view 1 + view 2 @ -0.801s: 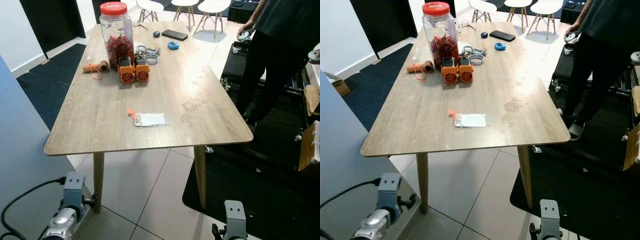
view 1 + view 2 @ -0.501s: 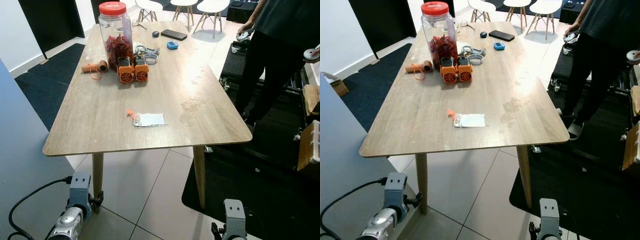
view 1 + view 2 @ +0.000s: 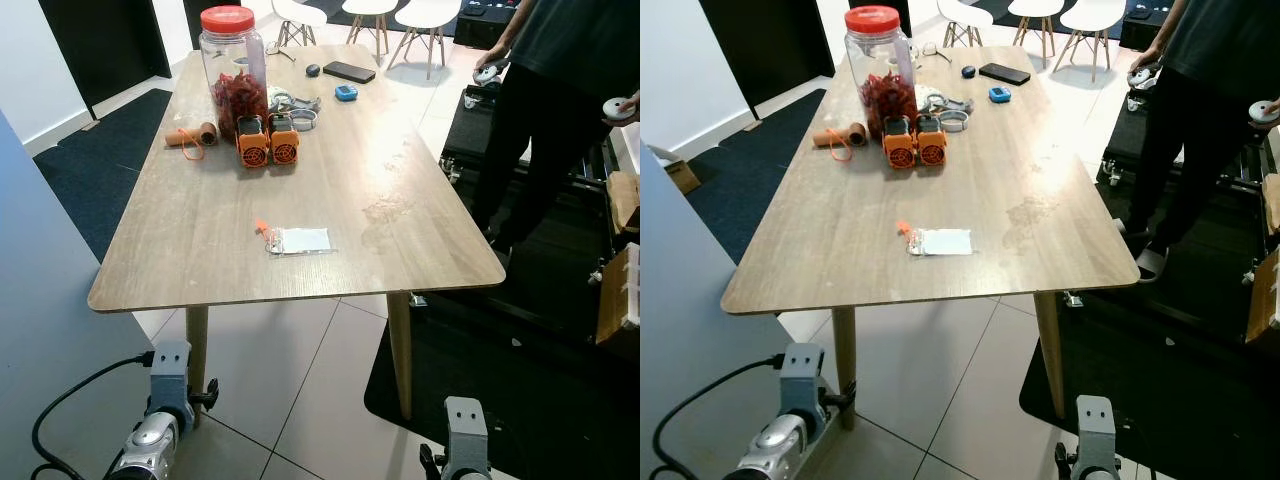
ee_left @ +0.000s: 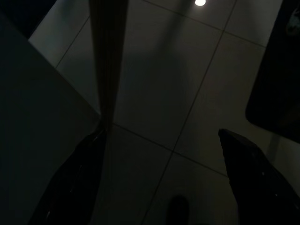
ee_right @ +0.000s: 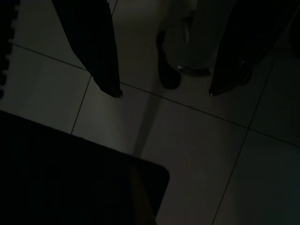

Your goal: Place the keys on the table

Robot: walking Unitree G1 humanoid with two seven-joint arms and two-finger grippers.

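Observation:
The keys, with a small orange tag and a flat white card attached, lie on the wooden table a short way in from its front edge. Both my silver arms hang low in front of the table, the left arm near the table's left leg and the right arm over the floor. In the dark left wrist view the left gripper is open over floor tiles, holding nothing. The right gripper is open too, with bare tiles between its fingers.
At the table's far end stand a red-lidded jar, two orange devices, a twine roll, a phone and small items. A person stands at the right on a black mat. A blue-grey panel rises at my left.
My left arm has drifted slightly inward beside the table leg. The view has hardly shifted. The keys lie where they were.

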